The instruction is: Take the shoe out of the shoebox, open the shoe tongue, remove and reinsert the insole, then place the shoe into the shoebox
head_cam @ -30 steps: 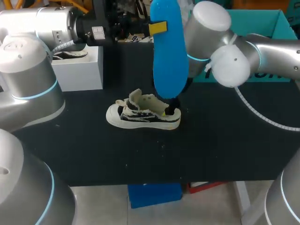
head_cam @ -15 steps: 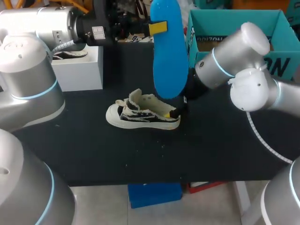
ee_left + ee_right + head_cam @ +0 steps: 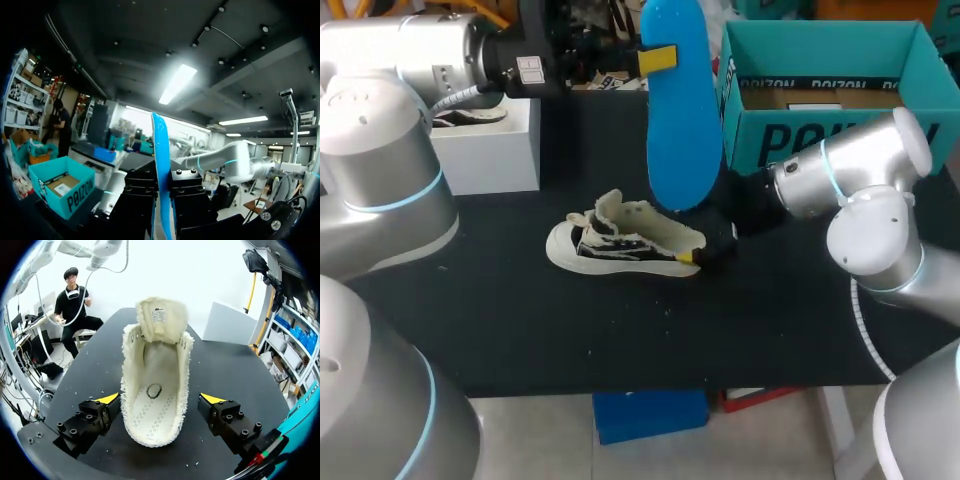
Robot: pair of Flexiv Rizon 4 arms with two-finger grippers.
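Insole [image 3: 680, 110] aloft, shoe [image 3: 625, 240] on the table [image 3: 520, 330].
My left gripper [image 3: 162, 200] clamped the upright insole above the shoe. The right wrist view showed my right gripper [image 3: 161, 399] spread wide beside the heel, touching neither side.

The insole [image 3: 678, 120] is bright blue. The shoe [image 3: 620, 245] is cream with black stripes, cream inside. The shoebox [image 3: 820, 45] is white, the desk [image 3: 570, 330] black, the right pincer [image 3: 161, 398] yellow-tipped.
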